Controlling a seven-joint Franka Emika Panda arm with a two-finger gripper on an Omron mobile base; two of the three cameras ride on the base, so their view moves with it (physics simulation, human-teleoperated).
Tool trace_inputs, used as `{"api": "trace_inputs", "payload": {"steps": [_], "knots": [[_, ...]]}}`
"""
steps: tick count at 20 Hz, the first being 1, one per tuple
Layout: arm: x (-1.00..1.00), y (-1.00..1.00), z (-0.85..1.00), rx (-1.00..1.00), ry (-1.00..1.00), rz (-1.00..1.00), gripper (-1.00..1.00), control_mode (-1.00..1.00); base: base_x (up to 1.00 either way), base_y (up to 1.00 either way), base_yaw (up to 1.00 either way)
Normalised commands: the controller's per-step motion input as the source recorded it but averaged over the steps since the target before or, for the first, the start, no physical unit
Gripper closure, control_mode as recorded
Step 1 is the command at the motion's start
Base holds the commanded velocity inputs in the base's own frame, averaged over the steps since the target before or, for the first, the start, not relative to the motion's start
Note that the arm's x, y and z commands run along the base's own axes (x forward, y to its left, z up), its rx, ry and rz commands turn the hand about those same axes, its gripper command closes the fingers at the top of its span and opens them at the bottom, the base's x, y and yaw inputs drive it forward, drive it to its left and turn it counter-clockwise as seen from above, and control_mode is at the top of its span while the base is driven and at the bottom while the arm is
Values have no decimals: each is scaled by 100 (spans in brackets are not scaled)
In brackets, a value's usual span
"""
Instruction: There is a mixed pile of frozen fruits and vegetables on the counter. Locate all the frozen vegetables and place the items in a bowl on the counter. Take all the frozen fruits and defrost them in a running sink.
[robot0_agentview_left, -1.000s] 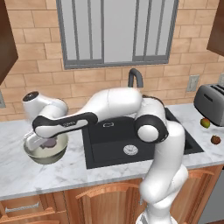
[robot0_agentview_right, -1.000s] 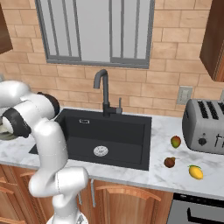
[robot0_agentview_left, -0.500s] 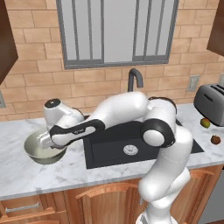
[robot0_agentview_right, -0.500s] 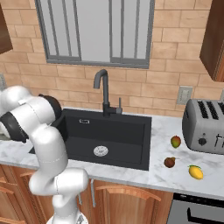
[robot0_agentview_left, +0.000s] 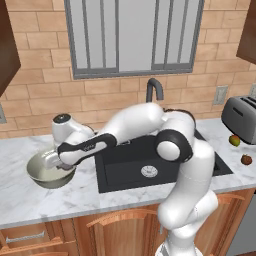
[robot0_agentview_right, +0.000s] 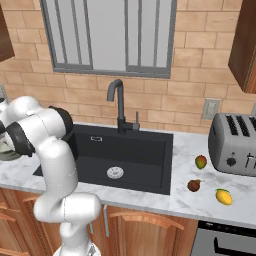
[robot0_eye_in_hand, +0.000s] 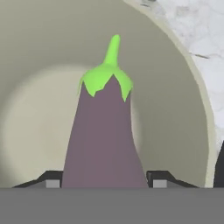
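- Gripper clenched on the eggplant, finger tips pressed against both flanks at the bottom of the hand view, green stem pointing up the frame.
- Eggplant hanging over the inside of the bowl, rim curving down the right side of the hand view; touching the bowl floor or just above it, cannot tell.
- Bowl resting on the counter at the left of the left base view, hand sunk into it, beside the sink.
- Yellow-orange fruit lying at the lower right of the right base view, near the dark red-brown fruit and the red-yellow-green fruit, all in front of the toaster and well apart from the bowl.
- Judged step: letting go of the first vegetable; roughly a quarter of the task in hand, fruit untouched.
- Risks: releasing too high, so the long piece bounces or tips over the rim; lifting out while a finger catches the eggplant and drags it along; knuckles knocking the bowl wall and shoving the light bowl toward the sink edge.
- Later risk: mistaking the yellow-orange piece for a vegetable, given similar colours in the pile.
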Motion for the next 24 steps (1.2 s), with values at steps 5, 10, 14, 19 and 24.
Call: {"api": "trace_inputs", "payload": {"steps": [5, 10, 14, 19, 24], "knots": [[11, 21, 19, -5, 4, -4, -100, -100, 0, 0, 0], [1, 6, 32, -9, 5, -8, -100, -100, 0, 0, 0], [-1, 0, 16, -5, 3, -10, -100, -100, 0, 0, 0], [-8, -6, 39, -3, 1, -5, -100, -100, 0, 0, 0], [-29, -40, 42, -1, 0, -6, -100, -100, 0, 0, 0]]}}
